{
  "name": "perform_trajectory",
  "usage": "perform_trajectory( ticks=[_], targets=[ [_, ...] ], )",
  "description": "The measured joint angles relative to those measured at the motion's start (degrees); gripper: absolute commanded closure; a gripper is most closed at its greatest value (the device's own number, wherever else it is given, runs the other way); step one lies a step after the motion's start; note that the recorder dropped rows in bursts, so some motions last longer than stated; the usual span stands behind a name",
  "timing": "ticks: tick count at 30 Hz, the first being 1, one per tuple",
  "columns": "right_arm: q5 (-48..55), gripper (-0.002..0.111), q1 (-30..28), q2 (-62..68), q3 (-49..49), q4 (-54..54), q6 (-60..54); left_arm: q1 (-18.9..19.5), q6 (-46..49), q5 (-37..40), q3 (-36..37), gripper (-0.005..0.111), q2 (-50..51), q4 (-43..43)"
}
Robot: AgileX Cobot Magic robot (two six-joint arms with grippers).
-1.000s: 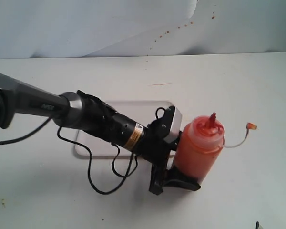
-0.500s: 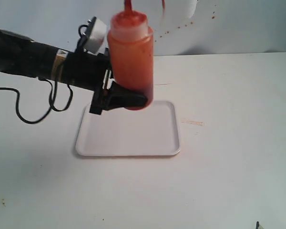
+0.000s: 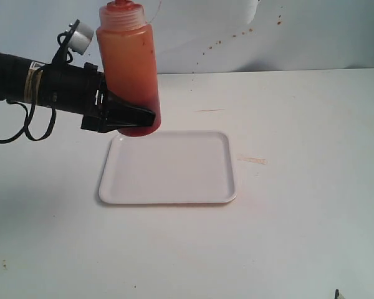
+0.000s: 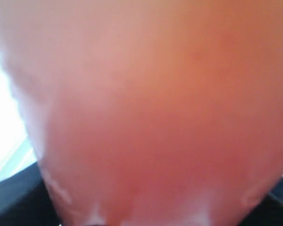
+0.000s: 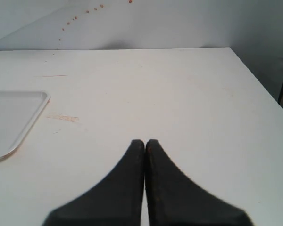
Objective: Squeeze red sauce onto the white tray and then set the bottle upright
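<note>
Presently, two grippers, one bottle and one white tray are counted.

The left gripper (image 3: 137, 118) is clamped on the bottle (image 3: 129, 68). Its jaws are spread wide around the lower body, just above the darker base. One black finger (image 3: 129, 114) is seen across the front of the bottle, and the other is hidden behind it. In the left wrist view the frame is filled by the blurred orange-red wall of the bottle (image 4: 146, 103).

The bottle is held close to upright, leaning slightly, with its shoulder at the top edge of the exterior view and the nozzle cut off. Its base is seen against the far left corner of the white tray (image 3: 168, 168). The bottle is held up clear of the tray.

The right gripper (image 5: 145, 146) is closed, fingers pressed together with nothing between them, over bare table. The white tray (image 5: 9, 117) is well apart from it.

The left arm (image 3: 37, 84) enters level from the left of the exterior view, and a black cable (image 3: 25, 128) is looped beneath it.

The tray lies flat on a white table (image 3: 299, 218) and shows plain white. One faint reddish smear (image 3: 252, 160) is noted on the table just beside the tray's right edge. Behind the table a pale wall (image 3: 324, 37) carries a scatter of small reddish specks (image 3: 218, 42).
</note>
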Motion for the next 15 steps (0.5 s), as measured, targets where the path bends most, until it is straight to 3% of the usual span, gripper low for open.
perform_trajectory(
  ticks=[9,15],
  targets=[
    [-5.48,0.108,0.0,0.0,0.0,1.85,-0.61,3.95,0.0,6.53,3.12,0.107,0.0,0.14],
    [-22.01,0.108,0.0,0.0,0.08,10.83,-0.61,4.32,0.13,17.08,3.76,0.107,0.0,0.23]
  ],
)
